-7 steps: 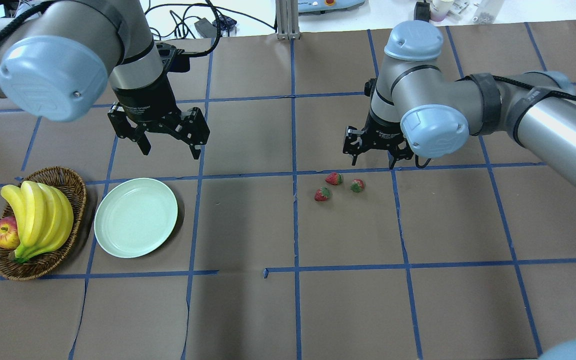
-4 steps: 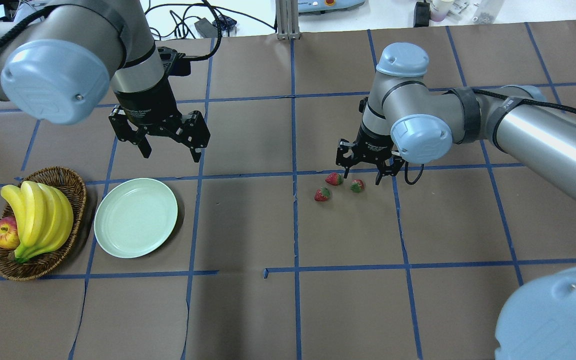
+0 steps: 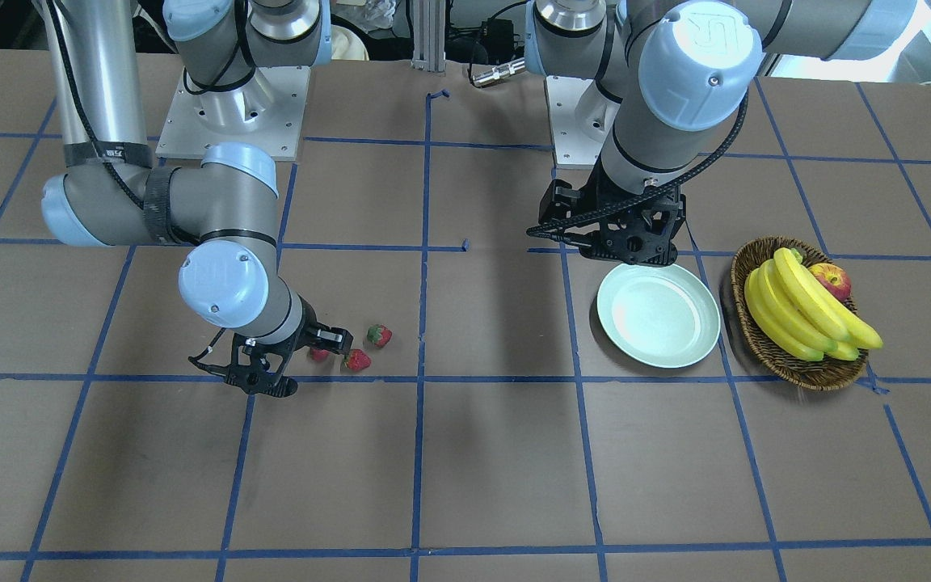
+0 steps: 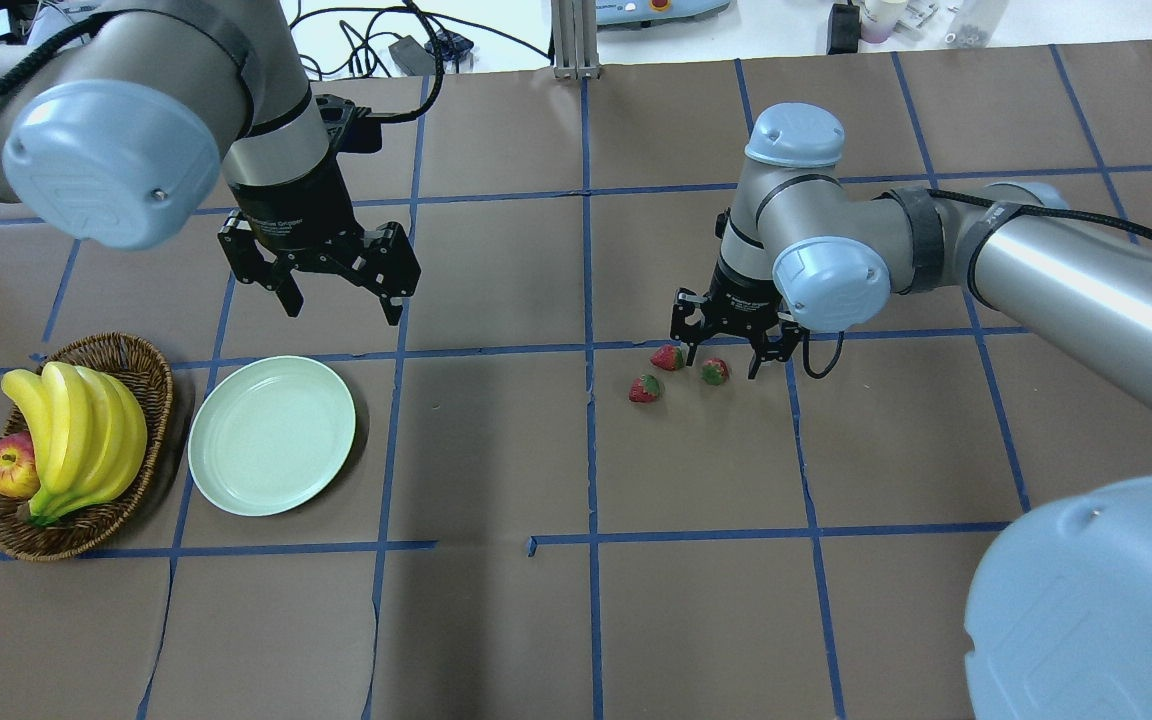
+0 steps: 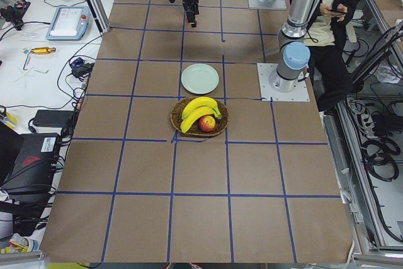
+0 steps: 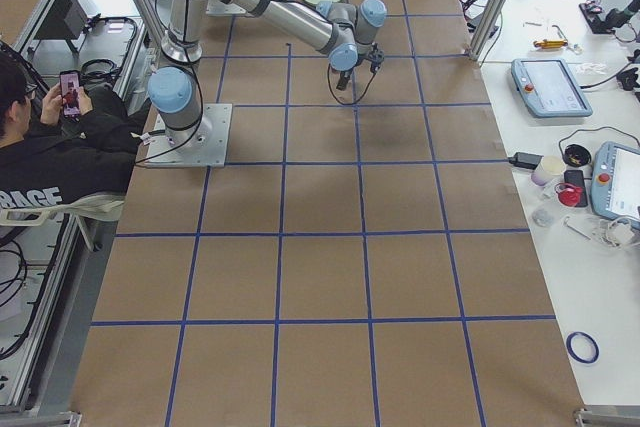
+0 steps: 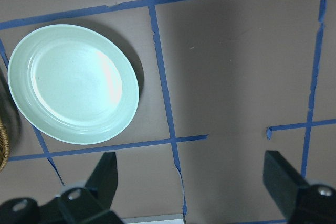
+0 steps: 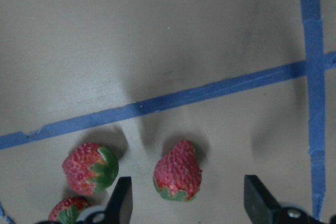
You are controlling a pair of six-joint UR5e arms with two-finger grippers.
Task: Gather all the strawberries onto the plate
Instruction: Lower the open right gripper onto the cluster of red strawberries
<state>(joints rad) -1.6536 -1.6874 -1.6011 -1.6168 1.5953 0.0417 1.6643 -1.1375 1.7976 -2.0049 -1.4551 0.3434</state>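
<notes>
Right gripper (image 4: 725,360) hangs wide open, gripping nothing, fingers astride one strawberry (image 4: 715,372); a second strawberry (image 4: 668,357) and third strawberry (image 4: 644,389) lie near, toward its 9 o'clock in the overhead view; left gripper (image 4: 341,305), wide open, empty, hovers at 1 o'clock of the plate (image 4: 271,435).

1. White letters "RACE" stand on the seated operator's black top (image 6: 40,182) in the right side view. Whether more letters come before them cannot be told.
2. A raised logo that looks like "UR" sits on the pale blue joint cap (image 3: 706,50) of the left arm.
3. Small white lettering crosses the black body above the left claw (image 4: 341,305) and above the right claw (image 4: 725,364). Both are too small to read.
4. A white label on the black strap (image 3: 114,150) of the right arm is illegible.
</notes>
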